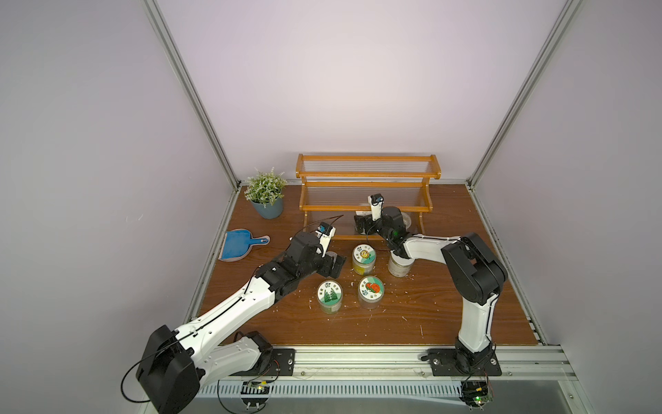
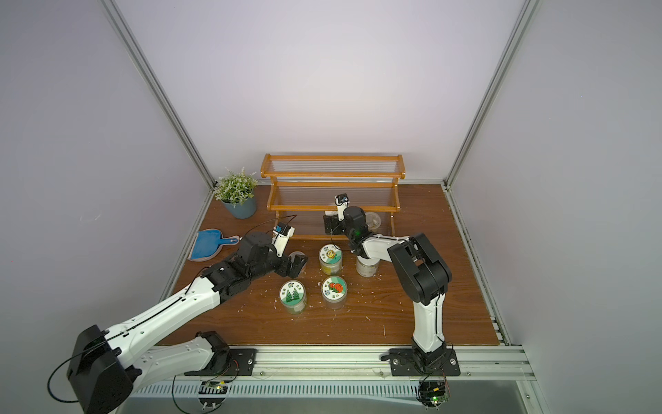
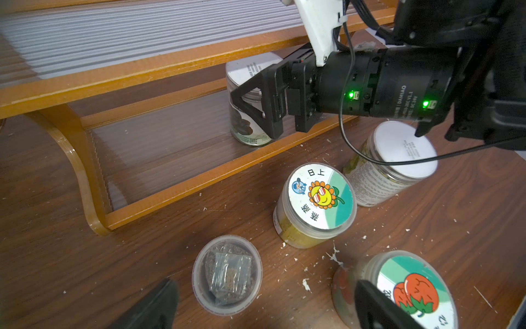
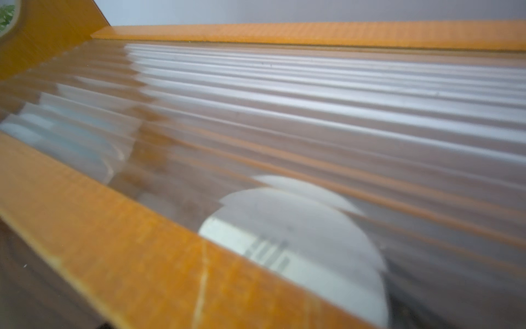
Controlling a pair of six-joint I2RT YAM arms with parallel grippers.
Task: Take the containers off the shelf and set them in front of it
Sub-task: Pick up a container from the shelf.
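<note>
Right gripper (image 1: 360, 223) sits at the lowest tier of the shelf (image 1: 365, 208), jaws spread around the white-lidded jar (image 3: 250, 67) — left gripper (image 1: 336, 266), spread too, hovers by the clear-lidded tub (image 3: 226, 275) in front of the shelf

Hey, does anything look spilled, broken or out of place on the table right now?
Yes. Small white flecks lie scattered over the wooden table around the sunflower-lid jar and the orange-picture jar, like spilled crumbs. Both stand upright, lids on.
</note>
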